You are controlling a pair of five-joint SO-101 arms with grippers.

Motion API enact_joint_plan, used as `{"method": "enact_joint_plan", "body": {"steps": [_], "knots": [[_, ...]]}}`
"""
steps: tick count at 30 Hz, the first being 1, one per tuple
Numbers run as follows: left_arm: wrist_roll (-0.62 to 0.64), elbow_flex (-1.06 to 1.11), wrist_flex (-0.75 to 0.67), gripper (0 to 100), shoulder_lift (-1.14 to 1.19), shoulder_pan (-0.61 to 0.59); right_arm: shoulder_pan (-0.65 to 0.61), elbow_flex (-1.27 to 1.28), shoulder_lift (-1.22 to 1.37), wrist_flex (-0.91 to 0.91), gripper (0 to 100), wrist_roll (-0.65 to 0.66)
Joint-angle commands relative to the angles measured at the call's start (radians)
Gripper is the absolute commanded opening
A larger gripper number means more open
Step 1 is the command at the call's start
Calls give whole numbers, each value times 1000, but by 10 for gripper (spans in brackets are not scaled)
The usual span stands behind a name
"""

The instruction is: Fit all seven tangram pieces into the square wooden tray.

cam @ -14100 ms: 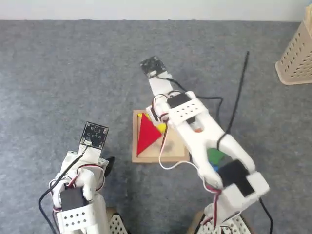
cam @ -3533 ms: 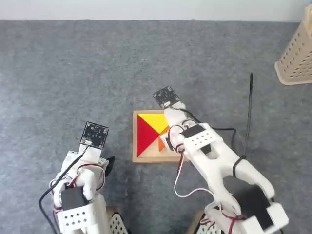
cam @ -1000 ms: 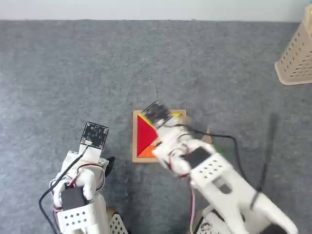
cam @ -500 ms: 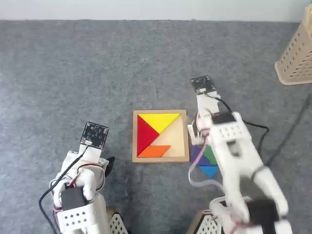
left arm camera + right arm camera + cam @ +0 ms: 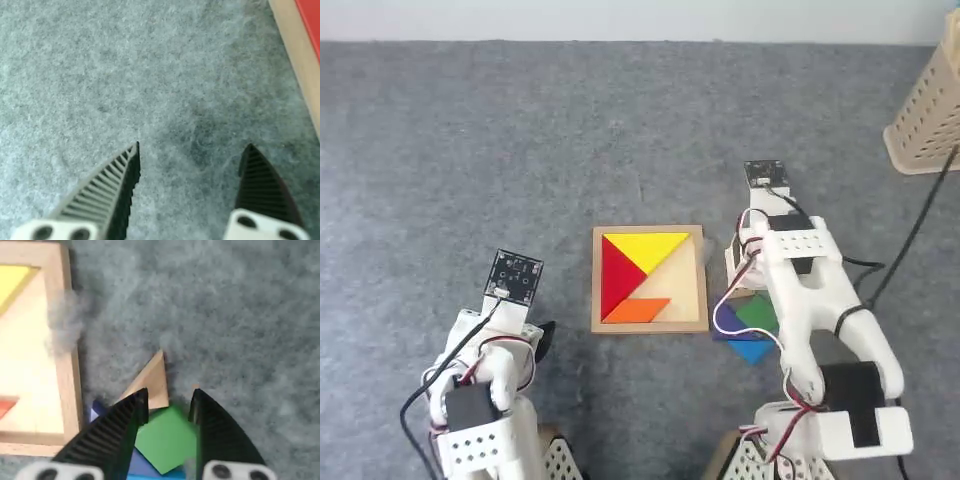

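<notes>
Left gripper (image 5: 191, 146) hangs open above the grey carpet (image 5: 470, 130) near its front edge. The square wooden tray (image 5: 597, 285), mid-carpet, holds a yellow triangle (image 5: 645, 248), red triangle (image 5: 616, 280) and orange piece (image 5: 638, 311). Right gripper (image 5: 169, 392), narrowly open, hovers over a green square (image 5: 167, 437) beside it.

Grey carpet (image 5: 470, 150) — green square (image 5: 167, 439)

Open carpet (image 5: 520, 150) beyond the tray (image 5: 597, 280) — loose pieces (image 5: 752, 318) beside its right-arm edge.
</notes>
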Motion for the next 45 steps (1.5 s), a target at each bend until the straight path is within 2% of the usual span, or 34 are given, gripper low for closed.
{"method": "enact_joint_plan", "body": {"steps": [1,5,9,17,21,31,38,45], "knots": [[6,-13,2,299,-17,2,35,-77,-45,79,151,23],[6,-13,2,299,-17,2,48,-123,-145,209,151,166],[6,-13,2,299,-17,2,-24,-81,-213,297,154,350],[6,-13,2,299,-17,2,-54,-31,-113,145,155,296],[6,-13,2,299,-17,2,-50,-34,-33,42,155,173],[6,-13,2,299,-17,2,-54,-80,54,33,155,138],[6,-13,2,299,-17,2,-54,-193,209,42,155,112],[6,-13,2,299,-17,2,-59,-342,280,156,160,95]]}}
